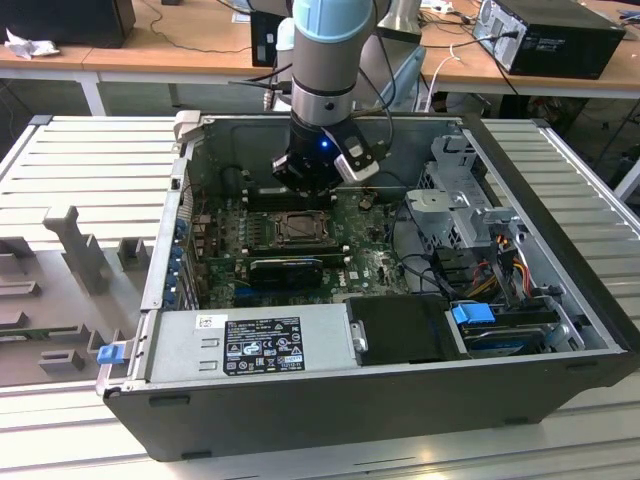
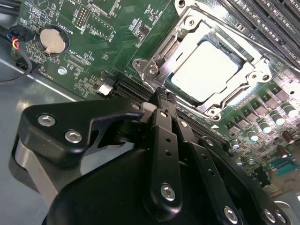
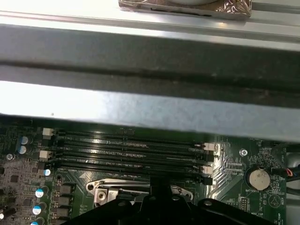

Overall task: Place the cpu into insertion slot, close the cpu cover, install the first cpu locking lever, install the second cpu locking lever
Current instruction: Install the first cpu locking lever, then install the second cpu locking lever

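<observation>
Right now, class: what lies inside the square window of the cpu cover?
The cpu lies inside the cpu cover window, its pale top bare. The insertion slot's contacts underneath are covered by the chip.

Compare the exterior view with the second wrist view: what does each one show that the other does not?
Exterior view alone: the whole open computer case, the power supply, the robot arm above the motherboard.

Second wrist view alone: the cpu seated in the insertion slot with the cpu cover down around it, a coin battery, the gripper close beside the socket.

Both: the green motherboard.
</observation>
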